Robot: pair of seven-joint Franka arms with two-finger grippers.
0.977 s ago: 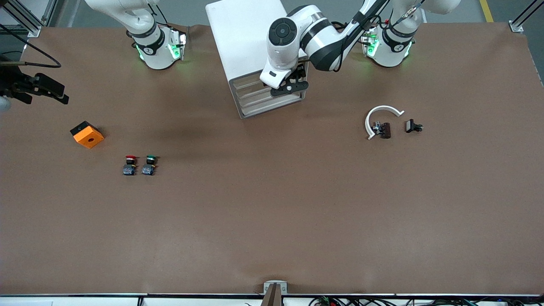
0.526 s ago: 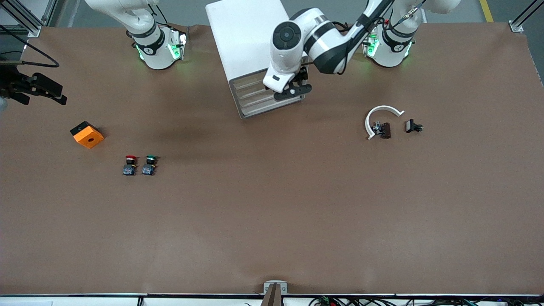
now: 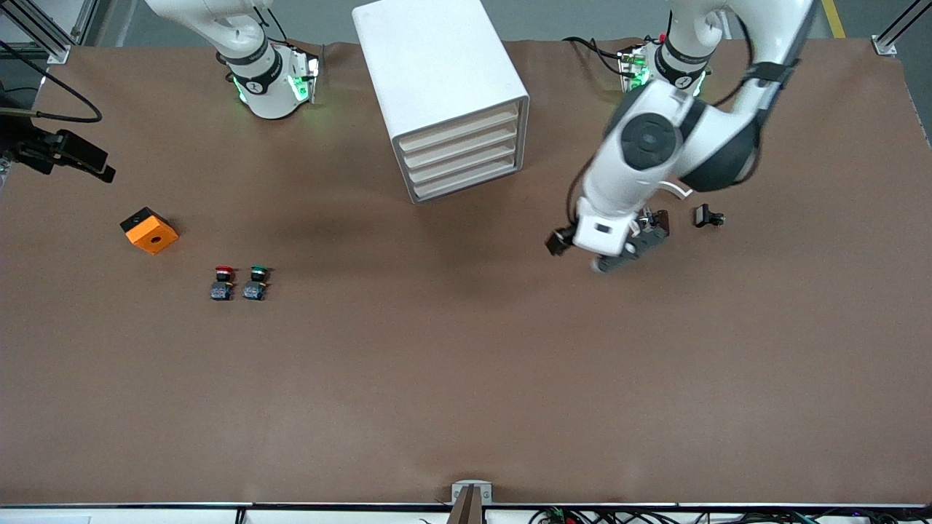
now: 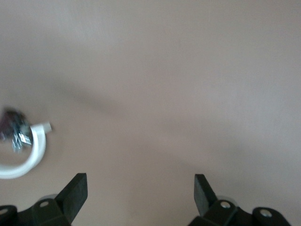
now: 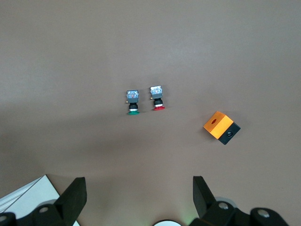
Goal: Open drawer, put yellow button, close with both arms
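Well, closest to the front camera I see the red button (image 3: 223,282) and the green button (image 3: 255,282), side by side toward the right arm's end of the table. The orange box (image 3: 149,230) sits a little farther off. I cannot find the yellow button in any view. My guess is that it is inside the drawer (image 3: 460,129), the top one of four in the white cabinet (image 3: 437,65). That drawer looks pushed all the way in, level with the other three.

The left gripper (image 4: 139,181) hangs over bare table just beside the white ring (image 4: 28,157), its fingers spread wide with nothing between them. A dark little part (image 3: 659,218) and a black clip (image 3: 708,216) lie near it. The right gripper (image 5: 138,183) is up over the right arm's end of the table, fingers wide and empty too, and that arm just waits.

I think the job is nearly done and I am only backing the left arm away. To do that well, I should keep the gripper high so it does not knock the ring or the small parts. I should go slowly and stay clear of the cabinet.

A second ago the left gripper was right at the cabinet's front, by the drawers. Now it has swung away toward the ring. The right arm, the buttons and the box are where they were.
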